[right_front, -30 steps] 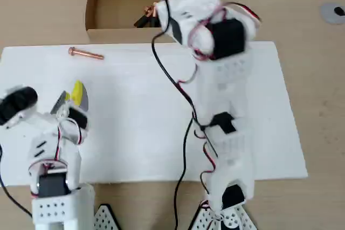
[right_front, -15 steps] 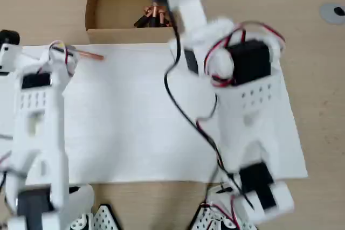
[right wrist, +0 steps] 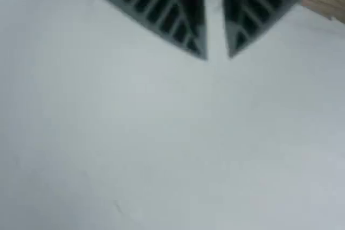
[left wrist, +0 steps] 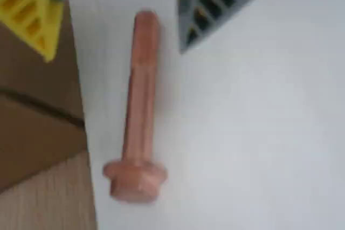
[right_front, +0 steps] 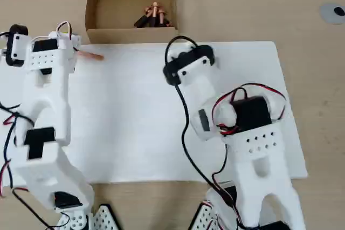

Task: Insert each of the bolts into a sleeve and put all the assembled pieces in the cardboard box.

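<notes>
Straddling the bolt (left wrist: 141,95) by the cardboard box (right_front: 129,35), left gripper (left wrist: 116,47) gapes; right gripper (right wrist: 216,52) pressed together.

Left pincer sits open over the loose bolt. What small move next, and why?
Probably lower the left pincer and close it on the bolt: the bolt lies flat on the white sheet, its plain end inside the open pincer, not yet gripped.

Bright, even light throughout — shadows soft and faint.
</notes>
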Controlling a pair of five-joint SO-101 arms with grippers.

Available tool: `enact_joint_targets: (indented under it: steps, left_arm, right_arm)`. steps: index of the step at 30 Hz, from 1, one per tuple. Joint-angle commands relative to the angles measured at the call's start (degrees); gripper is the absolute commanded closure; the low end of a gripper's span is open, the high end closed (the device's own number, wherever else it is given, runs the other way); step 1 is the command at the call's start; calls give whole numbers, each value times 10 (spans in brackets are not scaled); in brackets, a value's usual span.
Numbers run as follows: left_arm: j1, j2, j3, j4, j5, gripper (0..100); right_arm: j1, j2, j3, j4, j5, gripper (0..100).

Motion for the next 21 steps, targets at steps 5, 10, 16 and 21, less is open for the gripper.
enact_joint_targets:
  steps: [5,10,16,21]
  left_arm:
    - [-2,116,-149,16,-14,830]
    - [-3,185,-236,32,-16,830]
    - [2,232,-319,33,-15,831]
    - [0,248,-339,33,-14,831]
  right_arm:
    - [37,-16,29,-9,6,974]
    - [37,-16,47,-9,6,974]
    - [37,-16,74,-25,6,974]
    - [37,-16,93,-38,6,974]
